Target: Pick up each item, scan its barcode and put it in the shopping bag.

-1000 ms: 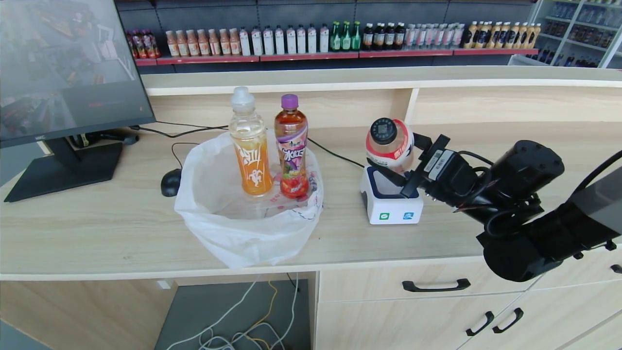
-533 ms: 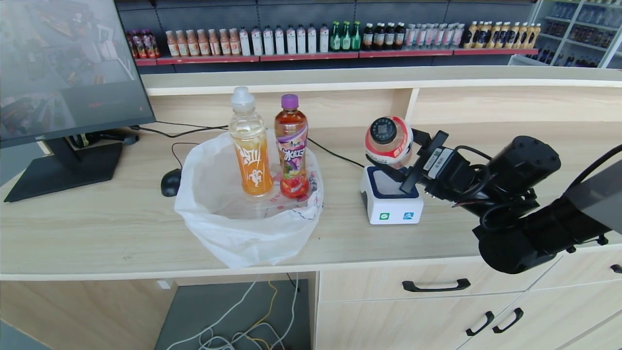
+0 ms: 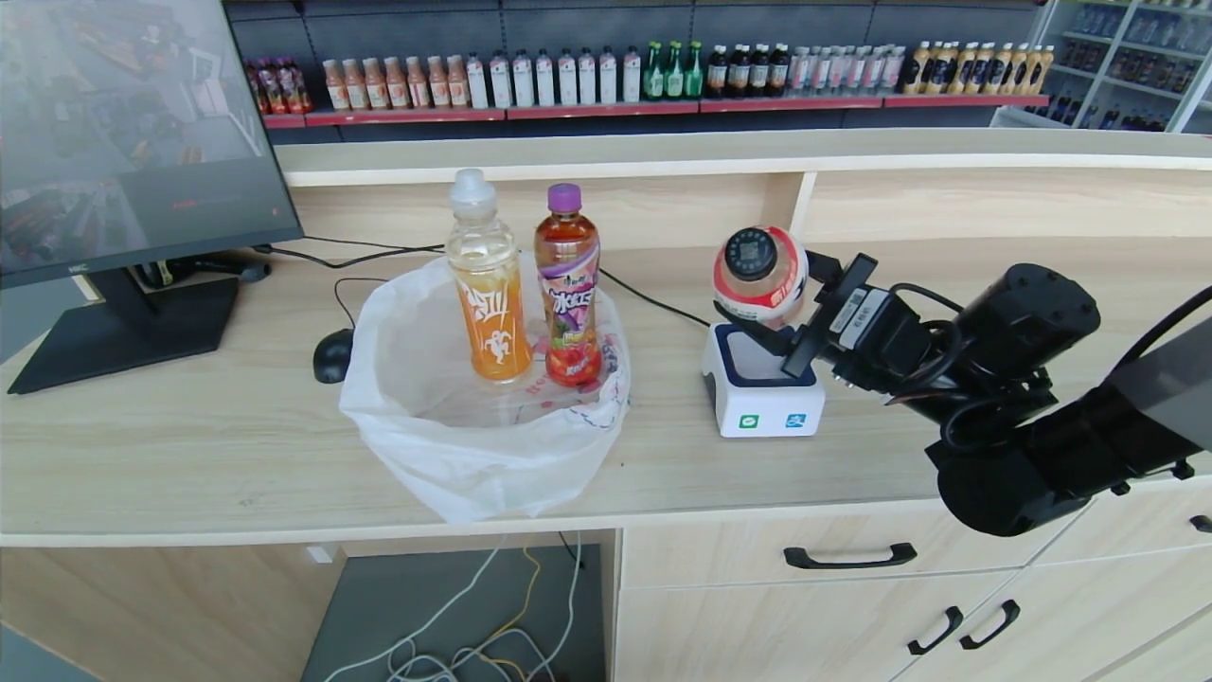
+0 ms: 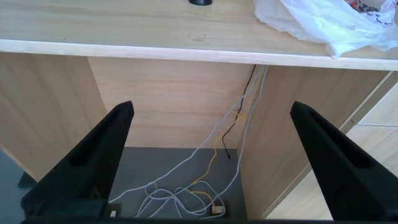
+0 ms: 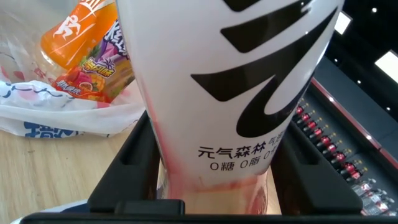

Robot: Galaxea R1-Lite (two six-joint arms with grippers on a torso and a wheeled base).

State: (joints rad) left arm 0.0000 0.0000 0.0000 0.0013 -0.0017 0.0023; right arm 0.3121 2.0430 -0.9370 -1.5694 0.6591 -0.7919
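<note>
Bright, even overhead light; soft shadows beside shopping bag (image 3: 473, 445) and scanner (image 3: 757, 403); reflections across monitor (image 3: 123, 123); counter (image 3: 189, 455) lines bow far left and right

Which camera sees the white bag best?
The head view: the whole bag sits open on the counter with two bottles inside. The left wrist view catches just a corner at the counter's front. The right wrist view shows a crumpled bit beside the held bottle.

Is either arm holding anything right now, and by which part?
The right gripper holds the white bottle, jaws closed around its body, cap end free. The left gripper is open and holds nothing.
</note>
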